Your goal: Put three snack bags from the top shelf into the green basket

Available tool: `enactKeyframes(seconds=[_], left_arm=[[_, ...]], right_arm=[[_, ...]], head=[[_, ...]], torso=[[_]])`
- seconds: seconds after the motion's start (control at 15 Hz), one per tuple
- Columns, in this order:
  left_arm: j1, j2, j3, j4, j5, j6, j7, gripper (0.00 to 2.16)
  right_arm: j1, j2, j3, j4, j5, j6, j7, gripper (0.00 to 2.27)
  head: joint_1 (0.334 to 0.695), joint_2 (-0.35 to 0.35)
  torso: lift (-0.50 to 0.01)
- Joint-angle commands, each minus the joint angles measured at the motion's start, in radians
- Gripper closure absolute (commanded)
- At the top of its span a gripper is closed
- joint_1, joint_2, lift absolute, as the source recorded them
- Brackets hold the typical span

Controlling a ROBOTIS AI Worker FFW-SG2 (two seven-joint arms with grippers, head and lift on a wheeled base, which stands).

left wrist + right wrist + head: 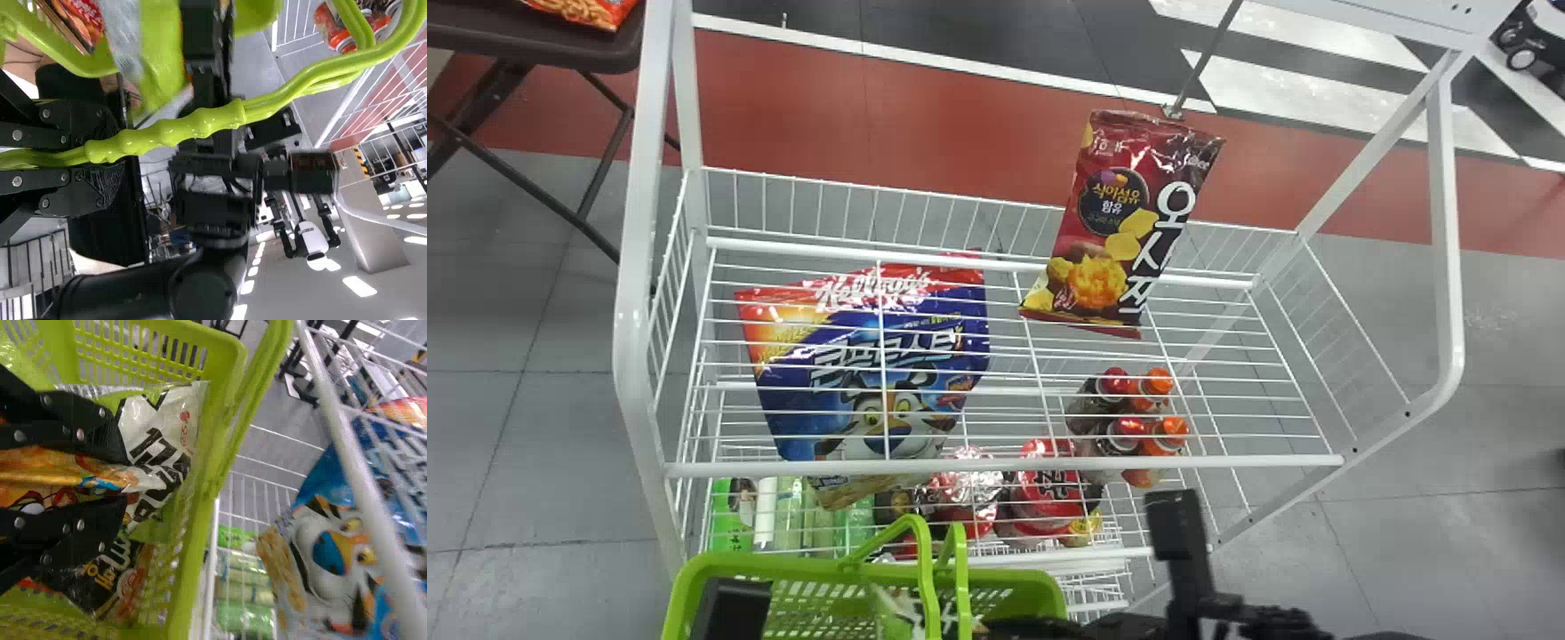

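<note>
Right gripper (pixel 1183 551) seemingly closed on orange snack bag (pixel 33 463), in green basket (pixel 783 564), left gripper (pixel 734 609) clasping handles (pixel 200 125)

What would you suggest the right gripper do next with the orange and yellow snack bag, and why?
Probably loosen the right gripper to let the orange and yellow snack bag settle: it sits between the fingertips, inside the green plastic basket, beside a white bag with black lettering, while the left gripper holds the basket's green handles.

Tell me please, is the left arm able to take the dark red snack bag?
Probably not: the left gripper is closed on the green basket handles, and the dark red snack bag is farther off, at the rack.
</note>
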Motion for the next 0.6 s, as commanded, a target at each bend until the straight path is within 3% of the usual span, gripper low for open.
enactKeyframes(seconds=[0.0,0.13,0.27,0.53], left_arm=[[0.0,-0.003,0.0,0.007,-0.002,-0.001,0.0,2.14],[0.0,-0.004,0.0,0.011,-0.003,-0.001,0.0,2.14],[0.006,-0.006,0.002,0.01,-0.005,-0.004,0.003,2.14],[0.023,-0.012,0.014,0.01,-0.005,-0.026,0.005,2.14]], right_arm=[[0.025,0.024,-0.1,-0.088,-0.019,0.006,0.006,0.06],[0.025,0.031,-0.175,-0.122,-0.087,0.034,0.023,0.06],[0.025,0.074,-0.245,-0.154,-0.131,0.013,0.054,0.06],[0.111,0.111,-0.233,-0.145,-0.14,-0.537,-0.015,0.06]], head=[[0.695,-0.35],[0.695,-0.35],[0.695,-0.35],[0.695,-0.35]], torso=[[-0.05],[-0.05],[-0.05],[-0.05]])
